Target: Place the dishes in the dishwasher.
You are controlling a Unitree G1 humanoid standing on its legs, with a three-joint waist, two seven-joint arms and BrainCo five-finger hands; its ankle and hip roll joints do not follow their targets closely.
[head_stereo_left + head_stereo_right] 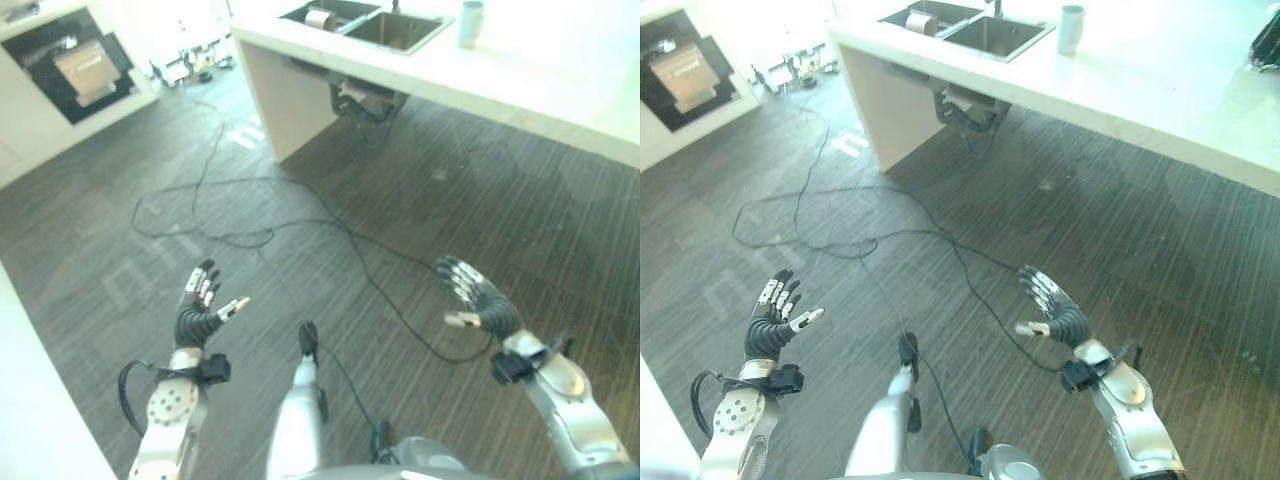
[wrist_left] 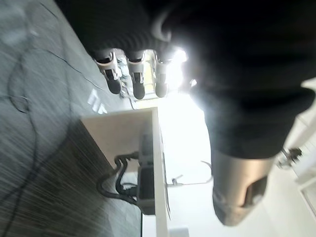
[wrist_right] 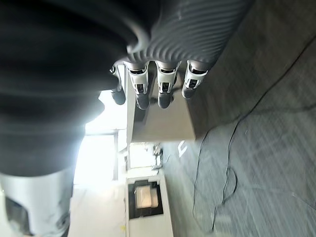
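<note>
- White stone-like counter (image 1: 1160,90) runs across the far side of the scene; a steel double sink (image 1: 970,28) is sunk into its left end, with a roll-shaped item (image 1: 922,21) lying in the sink's left basin; whether that is a dish cannot be told
- Pale cup (image 1: 1070,28) stands upright on the counter just right of the sink, apart from its rim
- Dark striped floor (image 1: 1110,240) lies before the counter
- A dark-fronted appliance sits in the cabinets well left of the counter; a pale rack or tray shows inside it
- Left hand (image 1: 200,305) is raised over the floor, well short of the counter, fingers straight and spread, thumb out to the side, holding nothing
- Right hand (image 1: 1055,310) is raised likewise to the right, fingers straight and apart, empty; both hands are far from the cup and the sink
</note>
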